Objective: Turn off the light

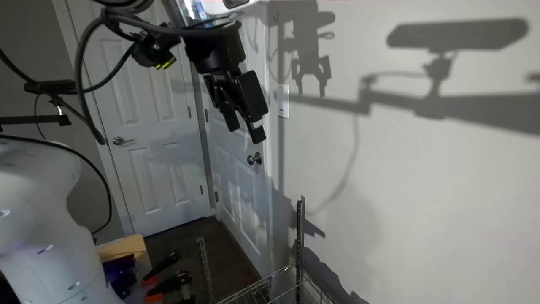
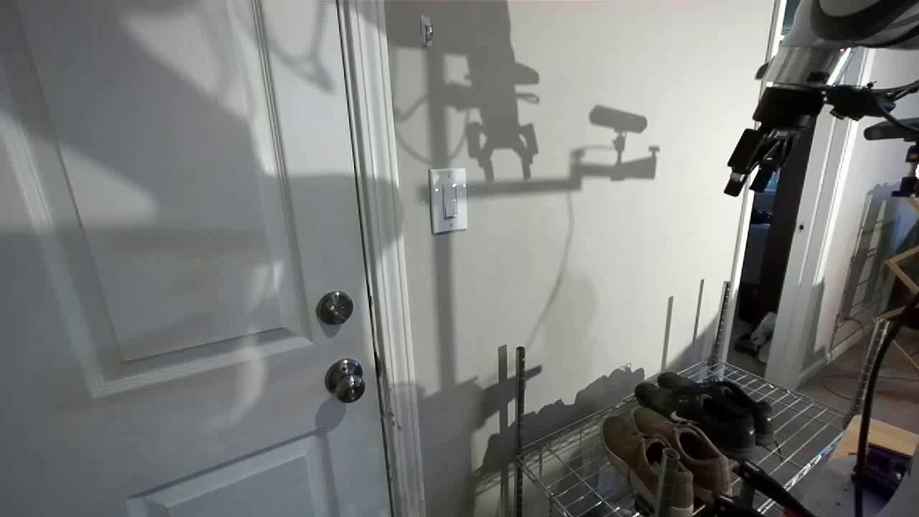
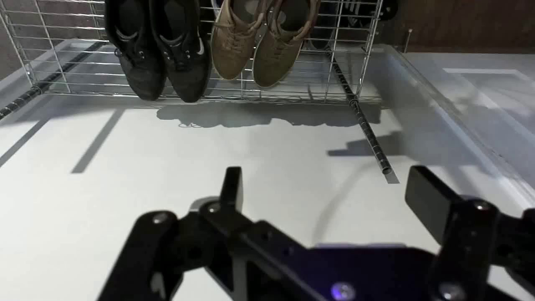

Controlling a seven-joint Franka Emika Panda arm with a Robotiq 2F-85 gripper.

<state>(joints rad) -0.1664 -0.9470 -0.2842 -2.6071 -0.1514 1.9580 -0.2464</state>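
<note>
A home: shoe rack, panelled door

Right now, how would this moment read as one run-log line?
goal: turn off light | black two-fingered end effector: open, empty, clear of wall | white rectangular wall switch: no contact, setting unclear

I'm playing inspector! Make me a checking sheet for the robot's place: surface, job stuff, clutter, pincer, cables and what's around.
Surface: wire shelf beside the wall.
Job's things: white light switch on the wall; can't tell if it's on or off. The lamp itself: nothing seen.
Clutter: black shoes and brown shoes on the shelf; black things with orange ends in an exterior view, too unclear to name.
Pincer: open, holding nothing, not touching the switch.
Cables: black cables hang in loops.
Surroundings: white door with a shiny knob, near the switch; dark shadows on the wall.
</note>
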